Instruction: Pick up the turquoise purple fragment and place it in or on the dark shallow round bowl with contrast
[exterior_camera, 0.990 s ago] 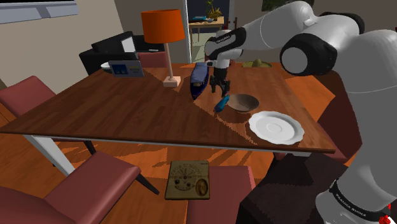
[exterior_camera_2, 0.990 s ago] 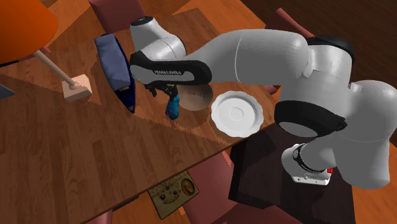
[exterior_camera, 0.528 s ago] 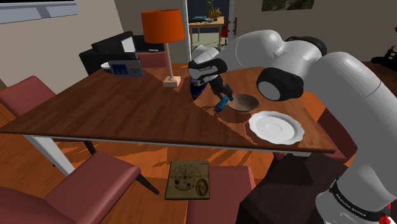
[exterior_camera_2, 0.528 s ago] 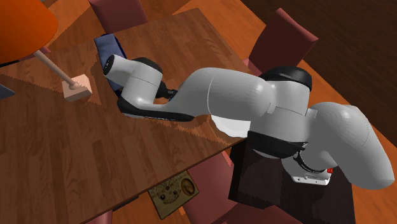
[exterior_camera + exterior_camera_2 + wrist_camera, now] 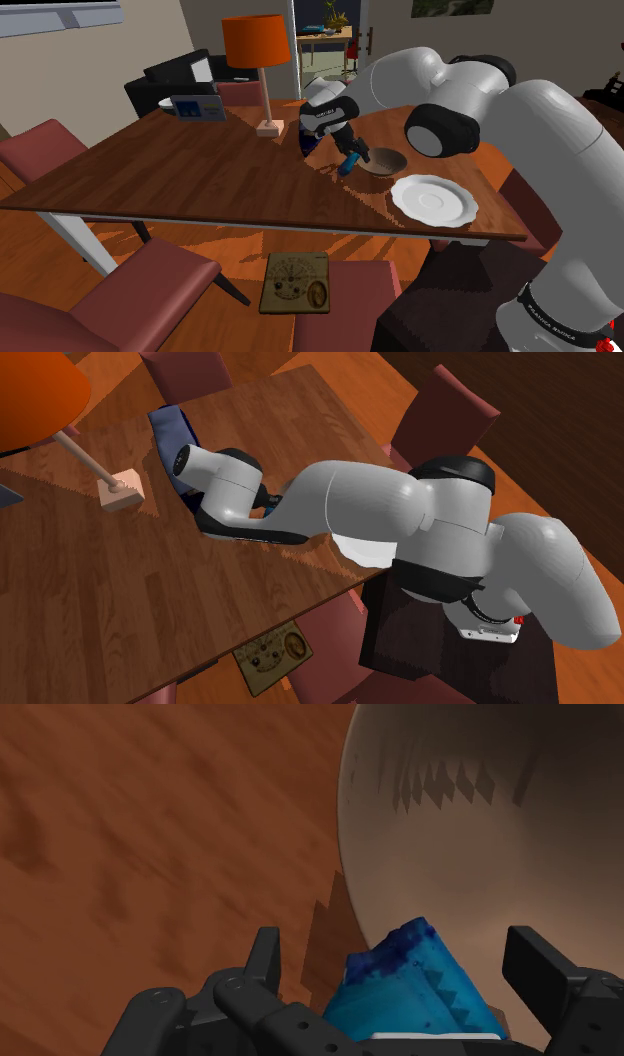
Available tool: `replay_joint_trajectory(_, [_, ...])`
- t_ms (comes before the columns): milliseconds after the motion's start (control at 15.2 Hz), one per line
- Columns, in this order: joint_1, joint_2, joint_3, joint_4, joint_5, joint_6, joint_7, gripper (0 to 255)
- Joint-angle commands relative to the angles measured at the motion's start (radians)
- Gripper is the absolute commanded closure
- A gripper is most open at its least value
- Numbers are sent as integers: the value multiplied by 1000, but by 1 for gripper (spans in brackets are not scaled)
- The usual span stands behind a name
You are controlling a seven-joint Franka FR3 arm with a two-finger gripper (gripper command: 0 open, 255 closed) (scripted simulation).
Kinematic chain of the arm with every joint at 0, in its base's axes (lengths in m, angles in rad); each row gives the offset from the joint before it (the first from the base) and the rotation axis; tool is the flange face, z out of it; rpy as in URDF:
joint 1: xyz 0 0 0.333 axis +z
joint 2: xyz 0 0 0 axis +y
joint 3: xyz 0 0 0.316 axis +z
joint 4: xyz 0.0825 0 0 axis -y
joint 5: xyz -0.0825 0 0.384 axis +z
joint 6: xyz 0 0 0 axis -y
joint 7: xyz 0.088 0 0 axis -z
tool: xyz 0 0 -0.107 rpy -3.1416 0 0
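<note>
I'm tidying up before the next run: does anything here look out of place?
Yes. A tan square panel with dials appears to lie flat on the edge of a red chair's seat, below the near edge of the wooden table, as if dropped. Nothing looks spilled.

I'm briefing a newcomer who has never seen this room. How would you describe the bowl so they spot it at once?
Find the long wooden table with the orange lamp. Near its right end in the shoulder view lies a white plate. The bowl sits next to it, with a blue fragment at its side. The bowl is brown and hollow, while the plate is white and flat.
</note>
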Motion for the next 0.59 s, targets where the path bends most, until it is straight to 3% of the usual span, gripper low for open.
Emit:
replay_joint_trajectory(0, [0,0,0,-1,0,1,0,0])
replay_joint_trajectory(198, [0,0,0,-1,0,1,0,0])
replay_joint_trajectory(264, [0,0,0,-1,0,1,0,255])
replay_joint_trajectory(528, [0,0,0,-1,0,1,0,255])
